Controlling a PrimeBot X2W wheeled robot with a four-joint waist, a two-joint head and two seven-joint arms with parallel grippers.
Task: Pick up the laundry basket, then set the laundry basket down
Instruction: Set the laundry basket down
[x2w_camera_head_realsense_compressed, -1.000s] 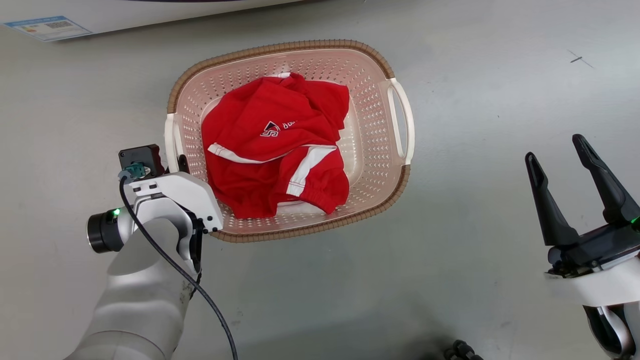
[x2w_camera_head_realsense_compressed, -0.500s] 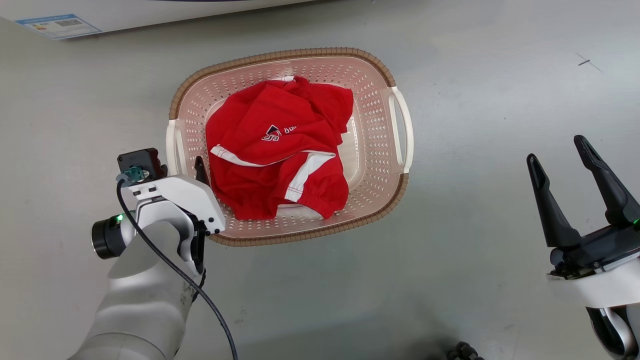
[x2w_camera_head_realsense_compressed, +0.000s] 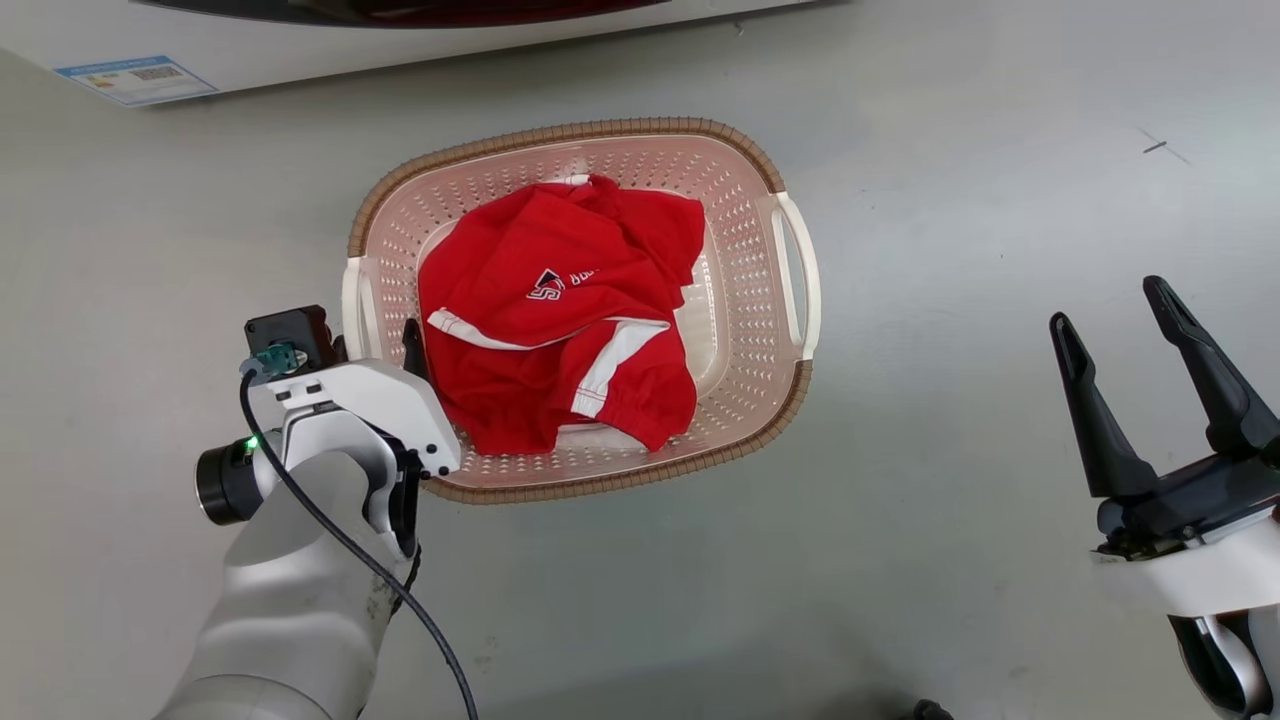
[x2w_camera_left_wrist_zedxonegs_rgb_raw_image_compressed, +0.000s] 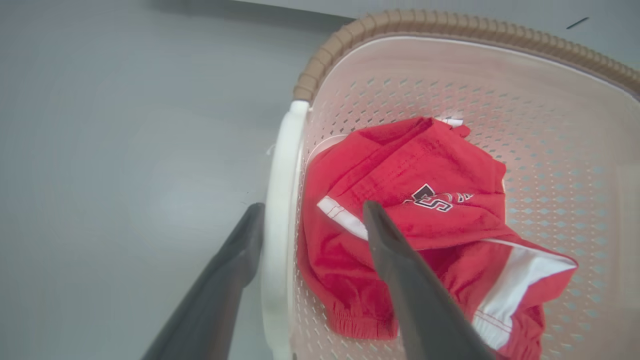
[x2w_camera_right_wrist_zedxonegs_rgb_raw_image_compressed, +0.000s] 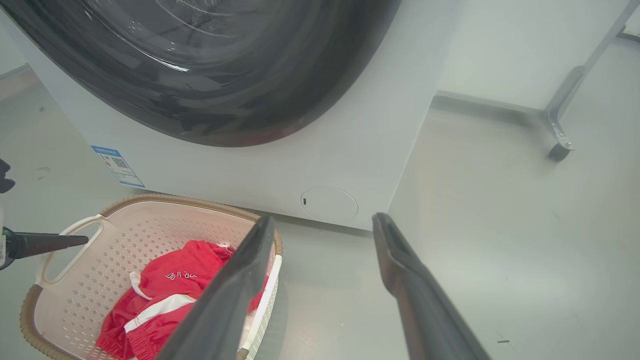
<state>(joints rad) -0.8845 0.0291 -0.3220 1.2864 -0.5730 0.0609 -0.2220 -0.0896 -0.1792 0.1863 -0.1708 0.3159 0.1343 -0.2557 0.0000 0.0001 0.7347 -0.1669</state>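
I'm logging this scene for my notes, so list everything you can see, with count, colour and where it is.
basket: one, pale pink with brown rim, on the floor before the washer.
clothes: one heap, red with white trim, inside the basket.
washer: one, white with a dark door, behind the basket.
label: one, blue and white, low on the washer's front.
stand: one leg with a caster, grey, beside the washer.
floor: grey, under everything.
left gripper: one, dark, open, astride the basket's white left handle, one finger outside, one inside.
right gripper: one, dark, open, over floor to the basket's right.
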